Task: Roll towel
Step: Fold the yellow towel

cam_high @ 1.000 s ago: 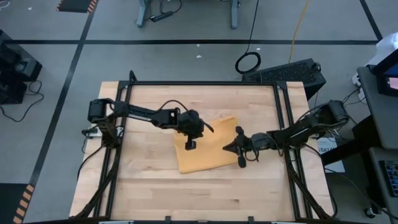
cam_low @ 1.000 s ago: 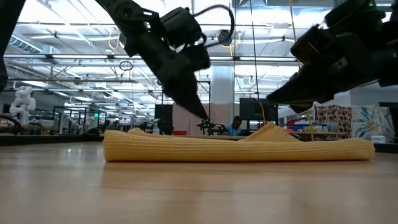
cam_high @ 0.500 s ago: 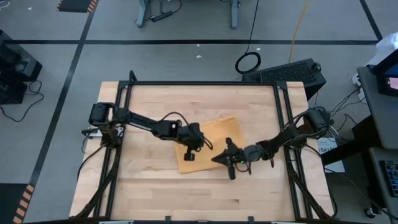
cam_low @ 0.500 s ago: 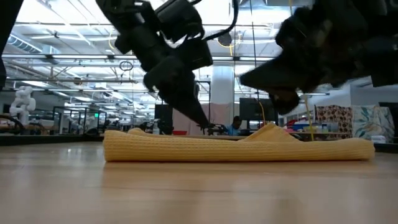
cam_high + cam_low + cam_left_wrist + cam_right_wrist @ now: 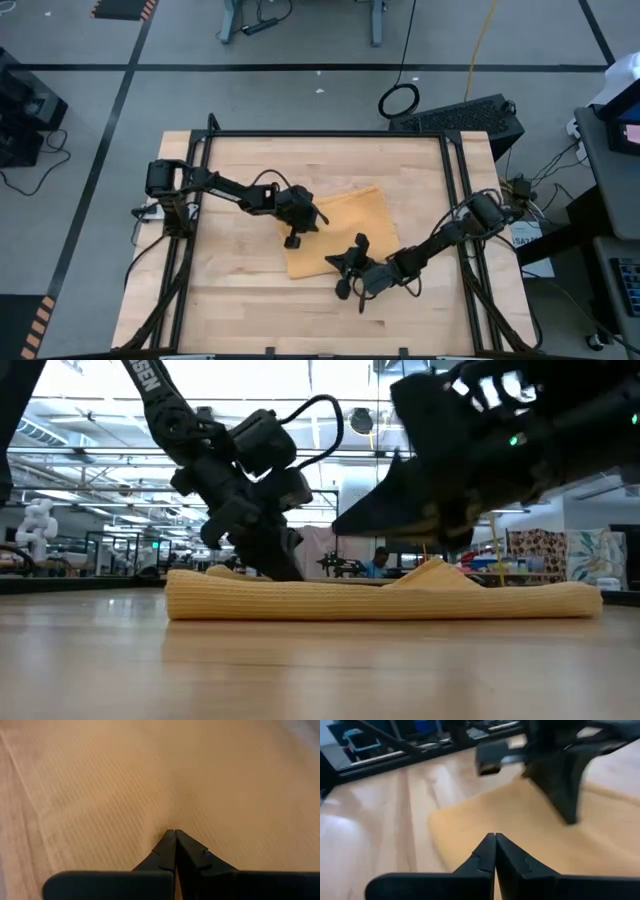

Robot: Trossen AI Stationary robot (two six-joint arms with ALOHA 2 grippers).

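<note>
The mustard-yellow towel (image 5: 345, 228) lies flat on the wooden table, folded to some thickness in the low view (image 5: 380, 600). My left gripper (image 5: 293, 241) is shut, its tips down on the towel's left part (image 5: 174, 831). My right gripper (image 5: 336, 266) is shut and empty. It hangs well above the table at the towel's near edge, pointing toward the towel's near-left corner (image 5: 437, 817). It shows large and dark above the towel in the low view (image 5: 345, 525). My left gripper presses its shut fingertips (image 5: 172, 837) on the towel's upper face (image 5: 172, 820), near the towel's left edge. The fingers come from above, slanting down from the table's left. The towel lies flat on the table under them.
A black frame rail (image 5: 330, 134) runs round the tabletop. Bare wood (image 5: 240, 300) lies on the near and left sides of the towel. Beyond the table's far edge, the low view shows a room with equipment and a person (image 5: 380, 560).
My left gripper has come down from above the towel onto its left part, drifting slightly toward the table's left edge. My right gripper has swung from the towel's right part toward the table's near and left edges, to the towel's near edge. The towel has stayed still.
</note>
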